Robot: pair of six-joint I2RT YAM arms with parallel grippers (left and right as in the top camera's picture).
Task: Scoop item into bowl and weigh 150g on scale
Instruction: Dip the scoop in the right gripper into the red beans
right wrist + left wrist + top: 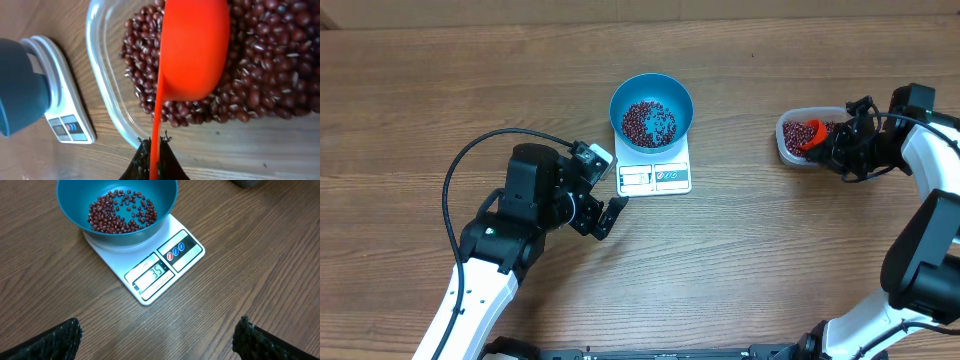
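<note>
Blue plastic bowl [621, 100] seated on white scale [655, 177], centre of wooden worktop [470, 80], toward far side. Inside, thin loose layer of beans [648, 122], floor only partly covered. Display [156, 271] on near edge of scale, showing what looks like 35; well short of target by that reading.

Clear container [100, 85] at right, well apart from scale, holding deep maroon heap [280, 65]. Orange scoop [195, 50] low over that heap, back turned to wrist camera, so load hidden; dug in or just above, cannot tell.

Right tool [155, 160] clamped tight on thin scoop handle, at rim of container. Left tool [157, 345] spread fully wide, nothing held, hovering just near-left of scale.

Risks, as judged:
- Long carry leftward from container to bowl: spill onto worktop from a tipped or brimming scoop.
- Thin handle in a pinch grip: possible twist under load, beans lost early.
- Overshoot from full scoops late on; calls for small pours near target.
- Knock on bowl rim from scoop: shifted bowl, upset reading.
- Left tool close by: brush against platform, false weight.
</note>
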